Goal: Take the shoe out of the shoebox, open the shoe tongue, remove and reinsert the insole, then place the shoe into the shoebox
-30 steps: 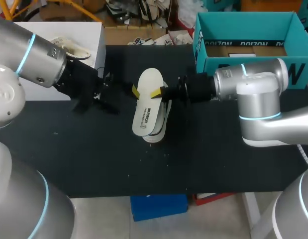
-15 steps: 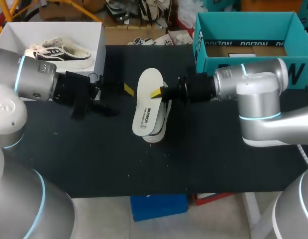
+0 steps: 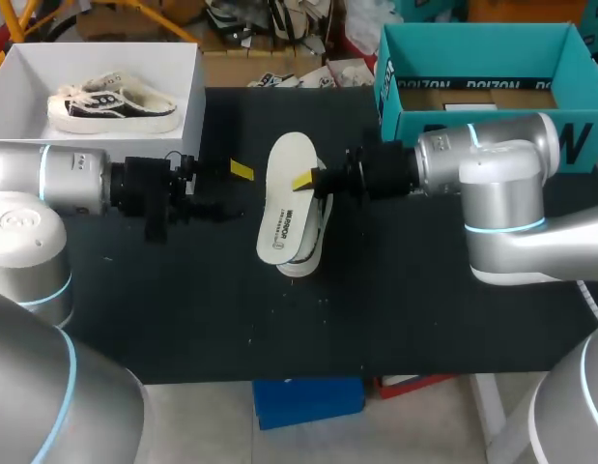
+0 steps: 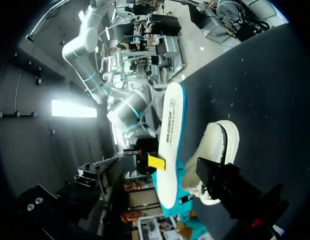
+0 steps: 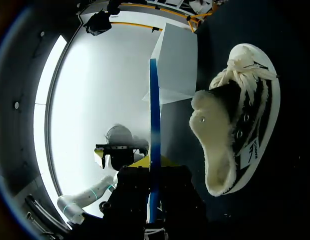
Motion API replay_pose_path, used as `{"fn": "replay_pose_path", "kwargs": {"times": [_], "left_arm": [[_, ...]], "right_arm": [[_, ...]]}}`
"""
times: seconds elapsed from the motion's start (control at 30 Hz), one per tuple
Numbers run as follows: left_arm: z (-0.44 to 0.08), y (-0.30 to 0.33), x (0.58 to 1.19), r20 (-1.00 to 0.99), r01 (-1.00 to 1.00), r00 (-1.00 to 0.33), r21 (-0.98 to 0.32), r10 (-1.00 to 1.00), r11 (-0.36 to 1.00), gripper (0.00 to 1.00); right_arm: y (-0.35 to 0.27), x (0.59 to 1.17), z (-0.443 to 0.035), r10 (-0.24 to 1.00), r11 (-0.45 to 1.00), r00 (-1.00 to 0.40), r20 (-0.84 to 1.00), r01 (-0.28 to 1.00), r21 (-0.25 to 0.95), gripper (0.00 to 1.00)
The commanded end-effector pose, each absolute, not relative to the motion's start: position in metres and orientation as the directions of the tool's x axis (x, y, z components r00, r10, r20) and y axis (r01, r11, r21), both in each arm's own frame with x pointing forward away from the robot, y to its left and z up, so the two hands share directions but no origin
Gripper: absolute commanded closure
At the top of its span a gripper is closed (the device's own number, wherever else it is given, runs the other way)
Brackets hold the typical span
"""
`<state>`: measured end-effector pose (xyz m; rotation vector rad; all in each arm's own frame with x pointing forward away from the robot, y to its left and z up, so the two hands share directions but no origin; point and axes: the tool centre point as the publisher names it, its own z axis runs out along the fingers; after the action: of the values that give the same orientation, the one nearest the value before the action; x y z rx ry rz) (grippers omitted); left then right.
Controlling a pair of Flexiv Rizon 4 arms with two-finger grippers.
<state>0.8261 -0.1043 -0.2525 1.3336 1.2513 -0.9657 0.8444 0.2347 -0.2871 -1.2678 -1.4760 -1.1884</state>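
My right gripper is shut on a white insole and holds it in the air over the middle of the table. In the right wrist view the insole stands edge-on between the fingers, showing its blue rim. The black-and-white sneaker with fluffy lining lies on the black table under and beside the insole, also seen as the sneaker. My left gripper is open and holds nothing, a short way left of the insole. The left wrist view shows the insole and the sneaker ahead.
A white shoebox at the back left holds a second sneaker. A teal shoebox stands open at the back right, behind my right arm. Bare black table lies along the front.
My left arm has drawn back to the left, away from the insole, uncovering the white shoebox and its sneaker. The right gripper, the insole and the sneaker on the table have stayed still.
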Motion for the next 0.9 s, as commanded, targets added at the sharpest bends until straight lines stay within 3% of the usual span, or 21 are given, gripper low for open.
{"fn": "replay_pose_path", "kwargs": {"times": [0.03, 0.3, 0.43, 0.6, 0.7, 0.9], "left_arm": [[-0.261, -0.114, 0.84, -0.983, 0.983, 0.173, 0.176, 0.055, 0.047, 0.0], [-0.268, -0.124, 0.848, -0.982, 0.982, 0.184, 0.186, 0.044, 0.039, 0.0], [-0.272, -0.127, 0.852, -0.983, 0.983, 0.179, 0.181, 0.039, 0.043, 0.05], [-0.277, -0.134, 0.855, -0.983, 0.983, 0.177, 0.179, 0.038, 0.044, 0.28], [-0.278, -0.138, 0.857, -0.983, 0.982, 0.18, 0.182, 0.038, 0.044, 0.48], [-0.28, -0.147, 0.86, -0.983, 0.982, 0.181, 0.182, 0.028, 0.05, 0.52]], "right_arm": [[0.236, 0.844, -0.287, 0.201, 0.039, -0.14, 0.97, 0.99, 0.134, 1.0], [0.236, 0.844, -0.287, 0.201, 0.039, -0.14, 0.97, 0.99, 0.134, 1.0], [0.236, 0.844, -0.287, 0.201, 0.039, -0.14, 0.97, 0.99, 0.134, 1.0], [0.236, 0.844, -0.287, 0.201, 0.039, -0.14, 0.97, 0.99, 0.134, 1.0], [0.236, 0.844, -0.287, 0.201, 0.039, -0.14, 0.97, 0.99, 0.134, 1.0], [0.236, 0.844, -0.287, 0.201, 0.039, -0.14, 0.97, 0.99, 0.134, 1.0]]}}
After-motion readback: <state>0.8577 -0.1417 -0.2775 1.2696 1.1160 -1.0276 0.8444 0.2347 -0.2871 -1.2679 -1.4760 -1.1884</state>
